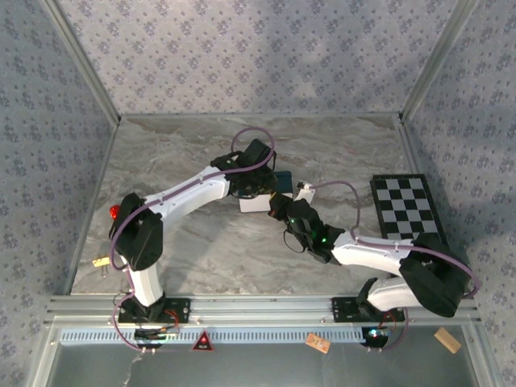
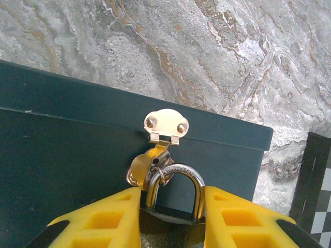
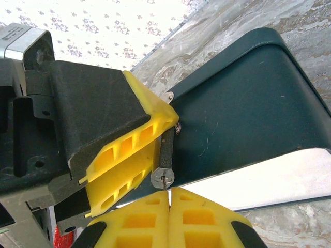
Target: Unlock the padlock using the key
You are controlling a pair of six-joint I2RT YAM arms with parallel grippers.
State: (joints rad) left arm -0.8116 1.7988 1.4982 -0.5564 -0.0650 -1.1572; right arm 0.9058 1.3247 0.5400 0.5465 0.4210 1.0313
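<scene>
Tabletop [image 1: 177, 145] shows veined grey marble, boxed by floral-papered walls [image 1: 242, 48].

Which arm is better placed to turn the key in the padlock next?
Right. The right gripper pinches the key, its tip at the keyhole of the padlock; the left gripper clamps the padlock body steady.

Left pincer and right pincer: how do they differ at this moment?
The left pincer has fingers apart, clamped on the dark padlock; the right pincer has fingers pressed together, pinching the thin key. The left pincer holds the bulkier thing, the right pincer the slimmer one. Both have yellow fingers.
</scene>
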